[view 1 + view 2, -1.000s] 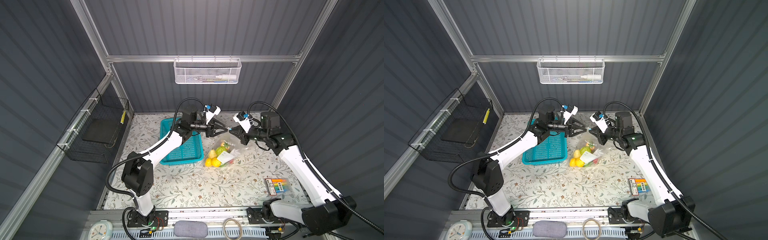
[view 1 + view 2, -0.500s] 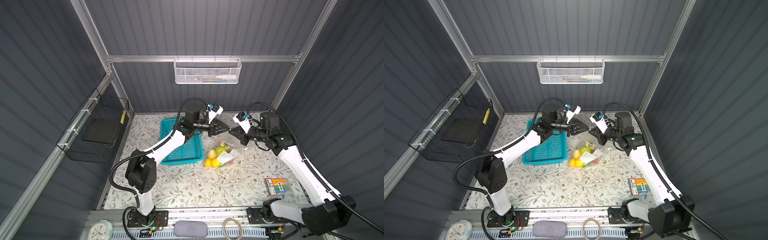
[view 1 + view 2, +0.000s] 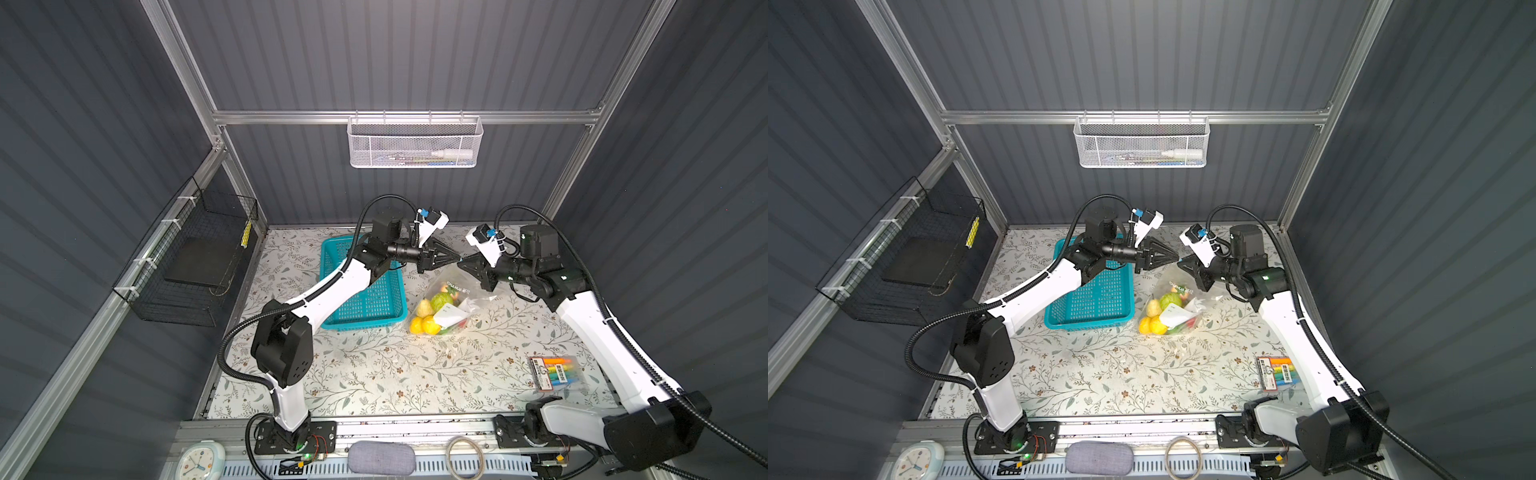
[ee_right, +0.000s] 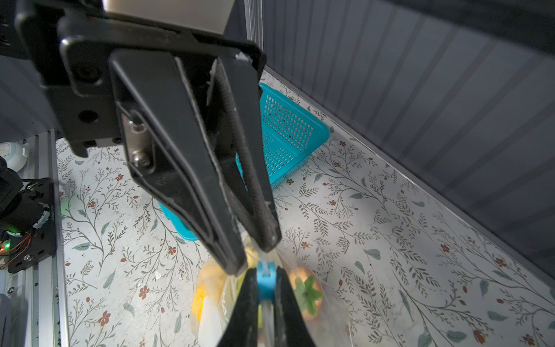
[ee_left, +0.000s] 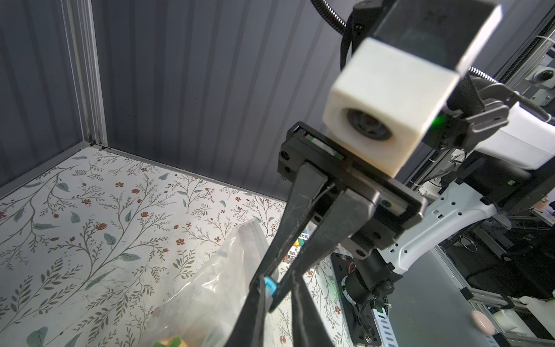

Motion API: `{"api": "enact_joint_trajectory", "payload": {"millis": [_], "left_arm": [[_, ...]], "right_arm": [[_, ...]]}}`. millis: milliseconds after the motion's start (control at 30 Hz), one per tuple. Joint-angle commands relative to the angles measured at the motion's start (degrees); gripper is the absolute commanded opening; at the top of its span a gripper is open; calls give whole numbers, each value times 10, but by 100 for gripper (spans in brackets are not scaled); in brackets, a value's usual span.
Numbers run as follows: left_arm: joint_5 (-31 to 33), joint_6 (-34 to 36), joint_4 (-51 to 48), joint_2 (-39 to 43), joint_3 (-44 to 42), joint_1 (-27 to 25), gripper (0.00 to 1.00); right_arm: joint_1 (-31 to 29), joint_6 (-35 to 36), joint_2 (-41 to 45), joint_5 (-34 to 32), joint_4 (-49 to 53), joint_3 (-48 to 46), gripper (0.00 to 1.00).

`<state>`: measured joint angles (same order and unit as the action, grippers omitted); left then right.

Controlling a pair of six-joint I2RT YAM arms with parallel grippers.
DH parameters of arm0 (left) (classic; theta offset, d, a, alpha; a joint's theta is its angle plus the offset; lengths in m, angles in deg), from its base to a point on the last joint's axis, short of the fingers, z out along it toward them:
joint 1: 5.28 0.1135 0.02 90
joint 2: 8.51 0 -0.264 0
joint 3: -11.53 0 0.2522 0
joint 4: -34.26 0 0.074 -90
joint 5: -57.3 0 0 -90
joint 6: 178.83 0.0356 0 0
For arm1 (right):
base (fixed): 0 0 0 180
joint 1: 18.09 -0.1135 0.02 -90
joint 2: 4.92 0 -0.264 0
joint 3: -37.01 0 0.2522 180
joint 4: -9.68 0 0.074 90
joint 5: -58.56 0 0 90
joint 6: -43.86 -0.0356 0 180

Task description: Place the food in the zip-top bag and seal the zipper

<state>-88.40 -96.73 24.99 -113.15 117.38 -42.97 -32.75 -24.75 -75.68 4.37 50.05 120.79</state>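
The clear zip-top bag (image 3: pixel 451 286) hangs by its mouth edge, its bottom resting on the floral table. Inside lies the food (image 3: pixel 428 320): yellow, green and orange toy pieces behind a white label (image 3: pixel 448 316). My right gripper (image 4: pixel 265 272) is shut on the zipper's light-blue slider tab (image 4: pixel 265 284). My left gripper (image 4: pixel 253 258) meets it tip to tip. Its jaws stand a narrow gap apart round the clear zipper strip beside the tab (image 5: pixel 269 285). Whether they press on it I cannot tell. In both top views the two grippers (image 3: pixel 456 259) (image 3: pixel 1180 262) touch above the bag.
A teal basket (image 3: pixel 361 326) stands just left of the bag, under the left arm. A pack of coloured markers (image 3: pixel 555 372) lies at the front right. A black wire rack (image 3: pixel 195 257) hangs on the left wall, a white mesh basket (image 3: pixel 415 143) on the back wall.
My left gripper moved slightly right at the bag's mouth, and its jaws went from wide open to nearly together. The right gripper and bag stayed put.
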Motion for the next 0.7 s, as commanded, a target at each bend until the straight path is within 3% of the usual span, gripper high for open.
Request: {"api": "enact_joint_trajectory", "payload": {"millis": [0, 167, 433, 600, 667], "left_arm": [[3, 34, -45, -8, 26, -6, 16], [2, 51, -71, -11, 40, -8, 0], [-4, 62, -92, -14, 51, -11, 0], [-7, 68, -101, -10, 52, -11, 0], [-8, 69, -102, -9, 52, -11, 0]], "right_arm": [[0, -8, 7, 9, -10, -5, 0], [0, -9, 7, 9, -11, -4, 0], [0, -9, 7, 10, -10, -3, 0], [0, -2, 8, 5, -7, -2, 20], [1, -1, 7, 5, -8, 1, 23]]}}
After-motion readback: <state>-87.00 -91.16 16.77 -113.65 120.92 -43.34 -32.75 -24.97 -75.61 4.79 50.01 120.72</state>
